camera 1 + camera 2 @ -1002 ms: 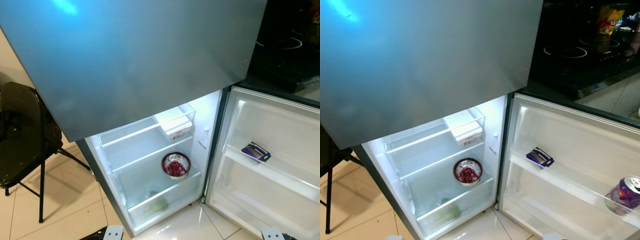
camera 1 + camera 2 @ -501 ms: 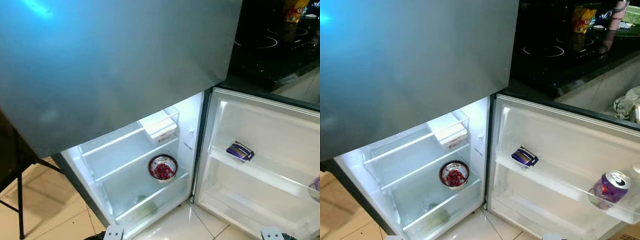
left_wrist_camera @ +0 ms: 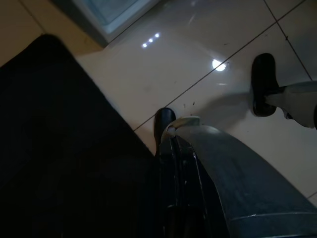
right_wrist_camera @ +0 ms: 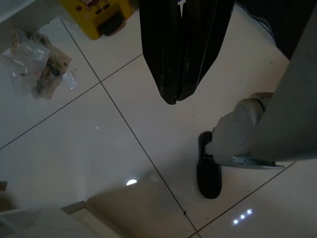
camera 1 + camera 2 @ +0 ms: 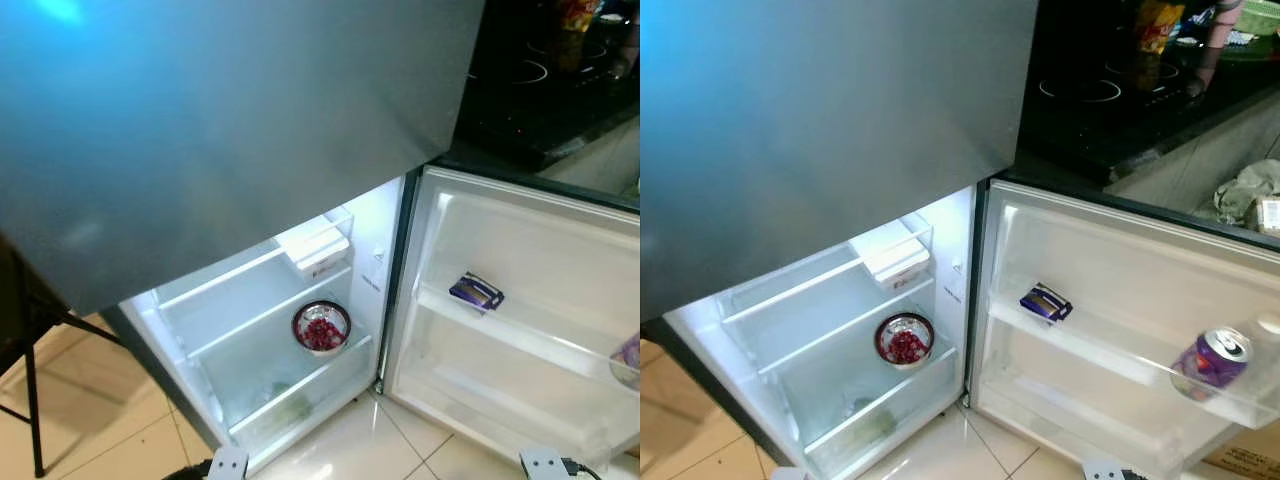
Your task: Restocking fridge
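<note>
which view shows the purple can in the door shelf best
The right eye view: the purple can shows whole, upright in the open fridge door's shelf. The left eye view catches just a purple sliver at its right edge. Both wrist views look down at floor tiles.

Lit fridge [image 5: 840, 330] open, purple can [image 5: 1212, 362] in door.

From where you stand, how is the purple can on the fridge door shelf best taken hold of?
Grip the can around its round side near the top, coming from above: it stands tilted behind the door shelf rail, which covers its lower part.
</note>
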`<state>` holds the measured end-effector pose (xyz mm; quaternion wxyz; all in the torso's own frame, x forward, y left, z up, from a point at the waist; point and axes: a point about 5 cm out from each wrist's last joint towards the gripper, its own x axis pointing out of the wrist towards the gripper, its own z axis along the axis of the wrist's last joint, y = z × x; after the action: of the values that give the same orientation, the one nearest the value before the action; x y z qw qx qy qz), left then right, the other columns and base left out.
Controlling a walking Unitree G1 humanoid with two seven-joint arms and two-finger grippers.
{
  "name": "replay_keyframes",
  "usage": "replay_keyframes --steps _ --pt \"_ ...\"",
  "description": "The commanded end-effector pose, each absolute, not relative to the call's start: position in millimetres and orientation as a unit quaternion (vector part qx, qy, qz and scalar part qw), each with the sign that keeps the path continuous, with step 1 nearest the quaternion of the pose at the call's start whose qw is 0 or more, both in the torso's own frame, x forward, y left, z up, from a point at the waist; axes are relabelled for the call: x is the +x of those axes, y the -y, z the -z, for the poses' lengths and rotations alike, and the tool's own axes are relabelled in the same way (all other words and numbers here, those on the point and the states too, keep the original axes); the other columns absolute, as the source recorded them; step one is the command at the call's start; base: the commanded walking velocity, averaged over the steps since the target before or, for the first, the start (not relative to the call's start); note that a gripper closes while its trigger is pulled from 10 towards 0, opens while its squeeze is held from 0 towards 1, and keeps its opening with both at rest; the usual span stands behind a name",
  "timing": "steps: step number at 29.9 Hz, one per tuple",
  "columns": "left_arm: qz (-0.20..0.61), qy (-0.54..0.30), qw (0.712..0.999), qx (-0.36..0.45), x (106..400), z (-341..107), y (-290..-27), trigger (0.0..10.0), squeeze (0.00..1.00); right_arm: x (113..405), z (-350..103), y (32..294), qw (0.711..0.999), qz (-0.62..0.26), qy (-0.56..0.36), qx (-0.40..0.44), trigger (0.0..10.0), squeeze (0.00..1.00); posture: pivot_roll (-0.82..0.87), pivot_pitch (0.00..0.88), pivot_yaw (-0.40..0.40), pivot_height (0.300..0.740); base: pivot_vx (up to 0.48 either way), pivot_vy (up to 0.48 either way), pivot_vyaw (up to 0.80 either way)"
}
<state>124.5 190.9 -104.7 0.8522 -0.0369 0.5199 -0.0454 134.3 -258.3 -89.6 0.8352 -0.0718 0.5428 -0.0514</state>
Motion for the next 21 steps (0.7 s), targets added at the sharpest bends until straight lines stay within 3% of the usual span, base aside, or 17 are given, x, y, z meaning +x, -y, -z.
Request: replay_keyframes --steps 1,3,21 --pt "0.048 -0.527 0.847 -0.044 119.2 107.1 -185.0 10.0 0.00 134.3 88.8 261.0 0.835 0.052 -0.543 -0.075 10.0 0.00 -0.04 0.000 -0.024 0.740 -0.480 0.000 0.00" --pt "0.044 -0.526 0.848 -0.047 119.2 107.1 -185.2 10.0 0.00 134.1 88.8 260.9 0.835 0.051 -0.543 -0.076 10.0 0.00 -0.04 0.000 -0.025 0.740 -0.367 0.000 0.00" --pt "0.040 -0.520 0.852 -0.043 122.9 105.7 -187.4 10.0 0.00 133.3 89.9 258.6 0.834 0.048 -0.545 -0.075 10.0 0.00 -0.04 0.000 -0.025 0.740 0.000 0.000 0.00"
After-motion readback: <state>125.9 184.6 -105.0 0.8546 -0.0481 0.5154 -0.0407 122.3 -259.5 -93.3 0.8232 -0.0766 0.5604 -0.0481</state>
